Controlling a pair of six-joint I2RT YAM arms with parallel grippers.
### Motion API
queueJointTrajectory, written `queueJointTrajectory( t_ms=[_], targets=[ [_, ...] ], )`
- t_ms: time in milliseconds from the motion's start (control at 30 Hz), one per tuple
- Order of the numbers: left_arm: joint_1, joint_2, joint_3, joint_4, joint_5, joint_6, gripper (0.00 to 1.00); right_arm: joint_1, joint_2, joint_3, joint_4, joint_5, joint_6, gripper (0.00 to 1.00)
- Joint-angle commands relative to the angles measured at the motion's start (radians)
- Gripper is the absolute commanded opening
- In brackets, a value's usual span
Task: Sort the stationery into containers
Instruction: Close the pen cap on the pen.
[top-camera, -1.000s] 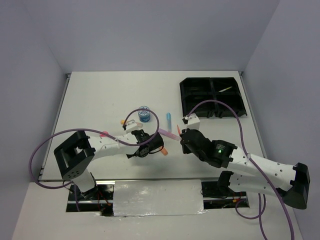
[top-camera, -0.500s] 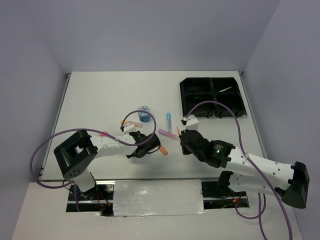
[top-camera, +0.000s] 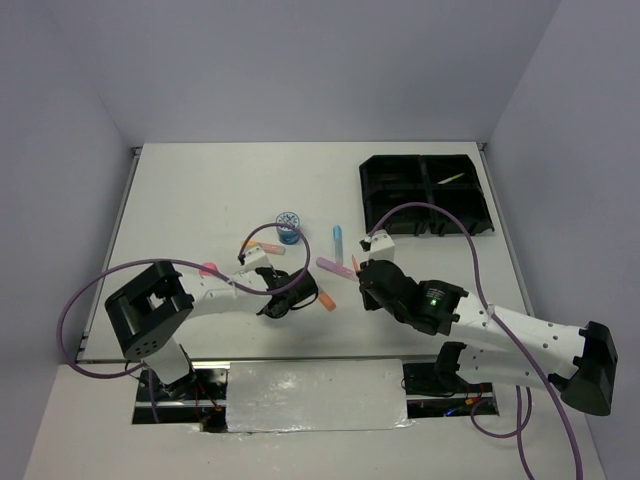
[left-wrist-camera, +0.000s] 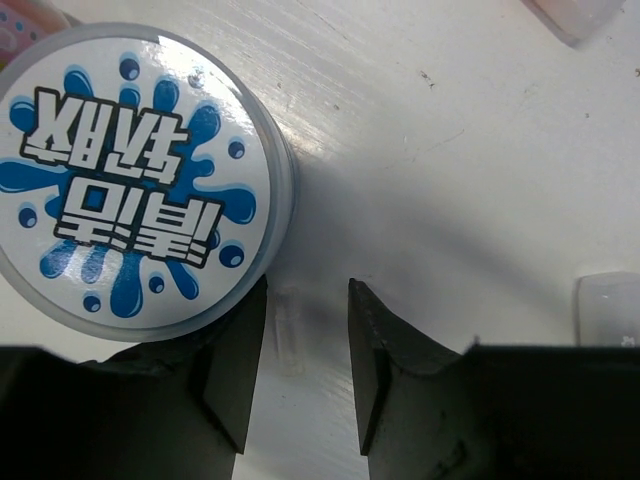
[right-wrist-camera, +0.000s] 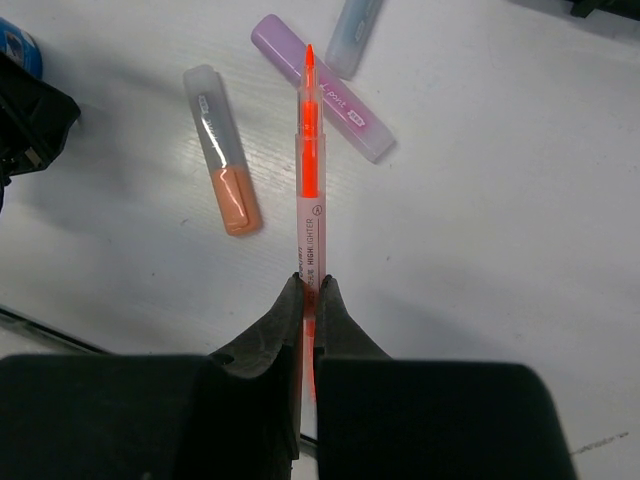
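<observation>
My right gripper is shut on a thin orange highlighter and holds it above the table; in the top view this gripper is a little right of the table's middle. Below it lie an orange marker, a purple marker and a light blue marker. My left gripper is open and empty. A blue tub with a patterned lid sits just outside its left finger. In the top view that tub is in plain sight beyond the left gripper.
The black four-compartment tray is at the far right with a yellow pen in it. A pink-capped bottle lies by the left arm. An orange pen lies near the blue tub. Purple cables loop over both arms.
My left gripper has moved down and partly closed. My right gripper has barely moved and still holds the highlighter.
</observation>
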Motion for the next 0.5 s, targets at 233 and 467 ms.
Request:
queueJointTrajectory(
  t_ms=[233, 467],
  targets=[
    [-0.019, -0.026, -0.046, 0.000, 0.102, -0.014, 0.50, 0.000, 0.013, 0.001, 0.038, 0.005, -0.006, 0.00],
    [-0.036, -0.020, -0.032, -0.029, 0.106, -0.036, 0.49, 0.002, 0.008, 0.001, 0.038, 0.002, -0.007, 0.00]
  ],
)
